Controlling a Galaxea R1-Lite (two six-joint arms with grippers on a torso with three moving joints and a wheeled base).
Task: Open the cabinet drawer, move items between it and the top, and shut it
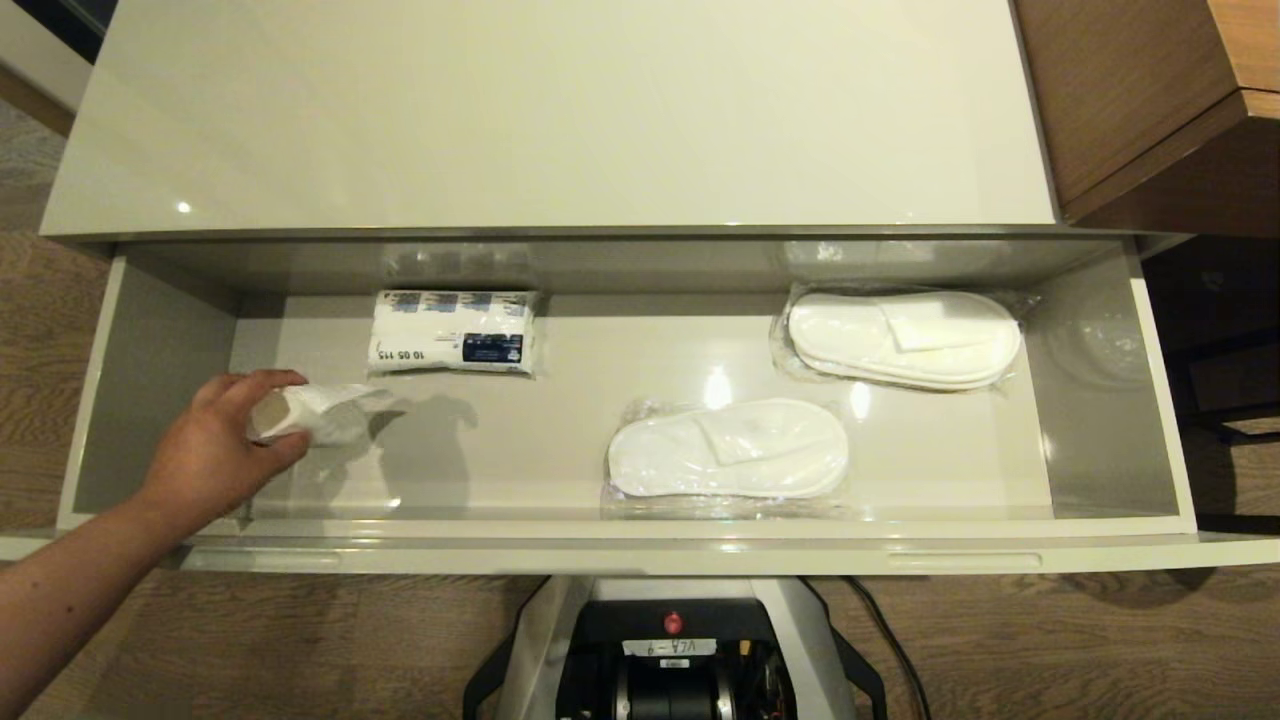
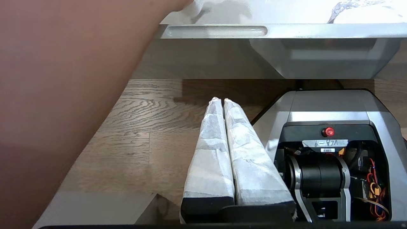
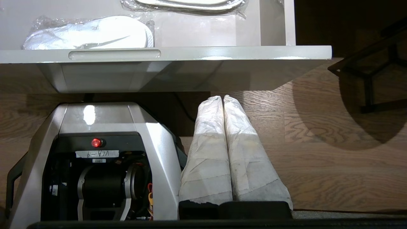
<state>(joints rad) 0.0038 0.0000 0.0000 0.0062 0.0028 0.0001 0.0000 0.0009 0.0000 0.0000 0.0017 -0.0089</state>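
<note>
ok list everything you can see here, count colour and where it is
cabinet drawer: one, beige-grey, pulled open
top: one, glossy cream-white, bare, behind the drawer
slipper pairs: two, white in clear wrap, in the drawer; one at right rear, one near the front middle
printed packet: one, white with dark blue label, drawer rear left
paper roll: one, white, drawer left, gripped by the person's hand
wooden furniture: one, brown, right of the cabinet
floor: wood
person's hand: one, reaching into the drawer's left end
robot base: grey and black, below the drawer front
left gripper: jaws shut, white-wrapped, parked over the floor
right gripper: jaws shut, white-wrapped, parked under the drawer front
</note>
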